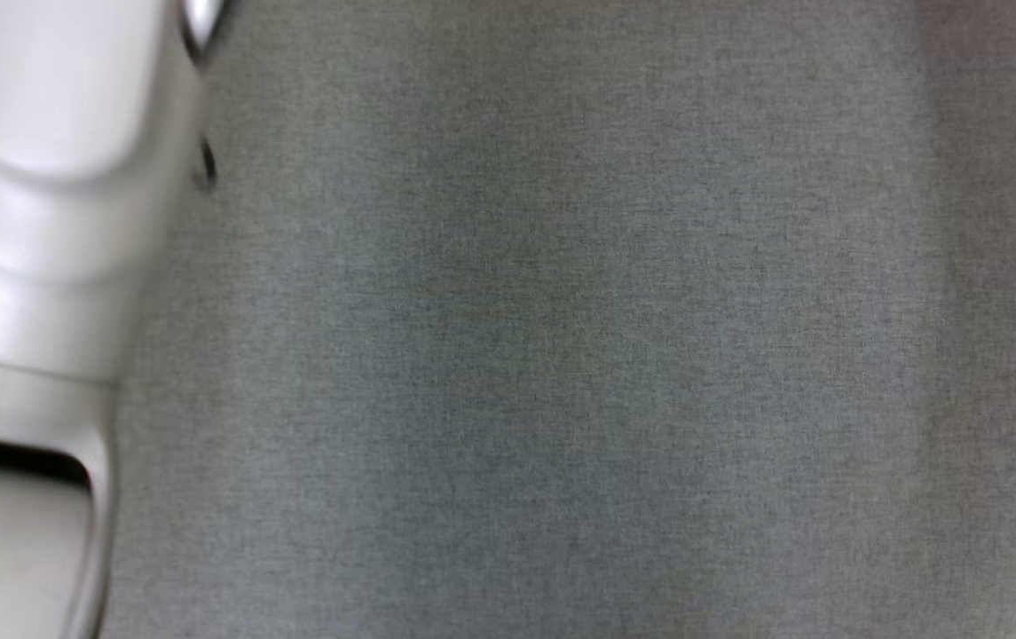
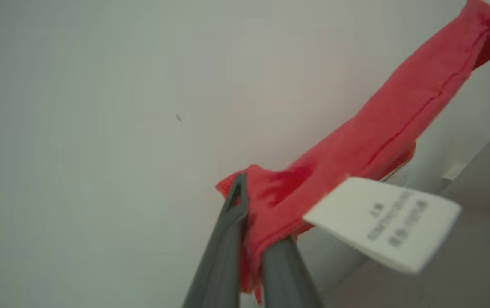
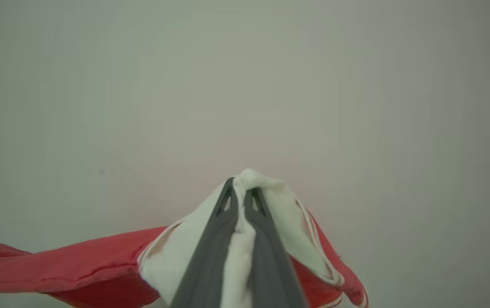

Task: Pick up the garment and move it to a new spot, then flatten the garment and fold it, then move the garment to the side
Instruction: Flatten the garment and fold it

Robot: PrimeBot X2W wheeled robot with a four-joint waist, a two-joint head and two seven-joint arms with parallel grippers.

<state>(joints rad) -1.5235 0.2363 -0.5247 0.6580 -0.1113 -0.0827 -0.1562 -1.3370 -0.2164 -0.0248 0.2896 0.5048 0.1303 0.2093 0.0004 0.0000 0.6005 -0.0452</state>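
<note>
Two grips: left gripper point(image 2: 256, 212) closed on a red edge of the garment point(image 2: 392, 122), right gripper point(image 3: 241, 187) closed on its white trim; the cloth hangs between them in mid-air. We judge it light and limp, best held at seams.

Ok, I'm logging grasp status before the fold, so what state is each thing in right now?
left end effector, shut on a red edge of the garment.
right end effector, shut on a white part of the garment.
garment, held aloft, bunched into a band, not flat.
care label, sticking out loose beside the left end effector.
</note>
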